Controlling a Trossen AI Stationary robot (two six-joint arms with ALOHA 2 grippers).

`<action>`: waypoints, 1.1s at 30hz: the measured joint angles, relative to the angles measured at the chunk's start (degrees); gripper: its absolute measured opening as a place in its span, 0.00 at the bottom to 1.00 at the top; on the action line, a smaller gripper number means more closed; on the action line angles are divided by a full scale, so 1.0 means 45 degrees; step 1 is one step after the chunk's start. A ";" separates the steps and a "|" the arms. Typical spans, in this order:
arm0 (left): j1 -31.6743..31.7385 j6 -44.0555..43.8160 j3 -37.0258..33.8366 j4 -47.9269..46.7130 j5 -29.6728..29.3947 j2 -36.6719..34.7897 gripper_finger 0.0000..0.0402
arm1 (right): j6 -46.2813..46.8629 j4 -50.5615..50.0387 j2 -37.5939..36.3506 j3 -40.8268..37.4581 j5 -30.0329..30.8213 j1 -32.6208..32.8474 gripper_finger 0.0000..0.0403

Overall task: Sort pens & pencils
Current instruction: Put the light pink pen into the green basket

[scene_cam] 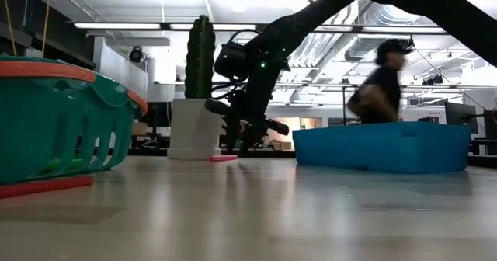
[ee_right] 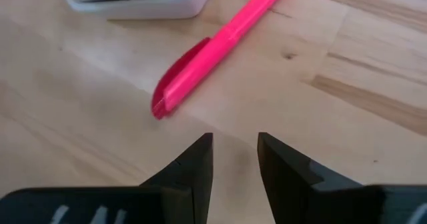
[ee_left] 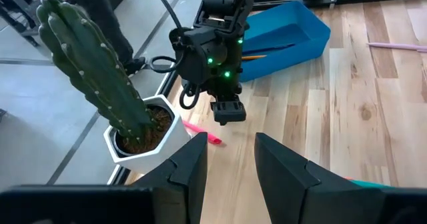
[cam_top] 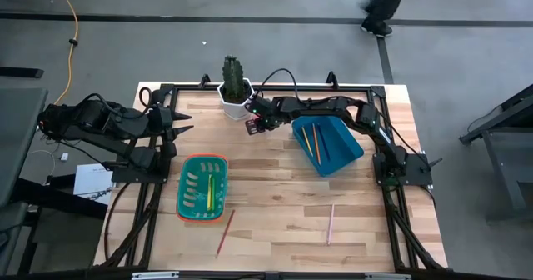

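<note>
A hot-pink pen (ee_right: 213,44) lies flat on the wood table, next to the white cactus pot (cam_top: 235,97). My right gripper (ee_right: 235,151) hovers open just short of the pen, pointing steeply down, and touches nothing. The low view shows the pen (scene_cam: 223,158) on the table below that gripper (scene_cam: 245,140). Orange pencils (cam_top: 312,142) lie in the blue bin (cam_top: 346,151). A yellow pen (cam_top: 211,188) and green ones lie in the green basket (cam_top: 185,198). My left gripper (ee_left: 230,161) waits open above the table's left edge.
Two loose pencils lie near the front edge, a red-brown one (cam_top: 225,232) and a pale salmon one (cam_top: 331,223). The cactus (ee_left: 87,71) stands tall right beside the pink pen. A person (scene_cam: 380,82) walks in the room behind the table.
</note>
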 joint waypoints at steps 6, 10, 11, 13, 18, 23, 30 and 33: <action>-0.0001 0.0000 -0.0001 0.0000 0.0000 0.0000 0.28 | 0.0000 0.0352 0.0000 0.0000 -0.0091 0.0017 0.27; 0.0002 0.0000 -0.0001 0.0000 0.0000 0.0000 0.28 | 0.0000 0.0575 0.0000 0.0000 -0.0250 0.0015 0.27; 0.0001 0.0000 0.0002 0.0000 0.0000 0.0000 0.28 | 0.0000 0.0654 0.0000 0.0000 -0.0316 0.0015 0.27; -0.0002 0.0000 -0.0001 0.0000 0.0000 0.0000 0.28 | -0.0039 0.0803 0.0000 0.0000 -0.0353 0.0010 0.27; -0.0001 0.0000 0.0000 0.0000 0.0000 0.0000 0.28 | -0.0684 0.1054 -0.0251 0.0025 -0.0357 0.0213 0.27; 0.0002 -0.0005 -0.0001 0.0010 0.0000 0.0000 0.28 | -0.1697 0.1143 -0.1803 0.0107 0.0671 0.0710 0.27; 0.0002 -0.0005 -0.0001 0.0032 0.0000 0.0000 0.28 | -0.2487 0.0140 -0.5015 -0.0275 0.2631 0.1412 0.27; 0.0002 -0.0005 -0.0001 0.0144 -0.0001 0.0000 0.28 | -0.2426 0.0050 -0.6808 -0.1195 0.3614 0.1800 0.27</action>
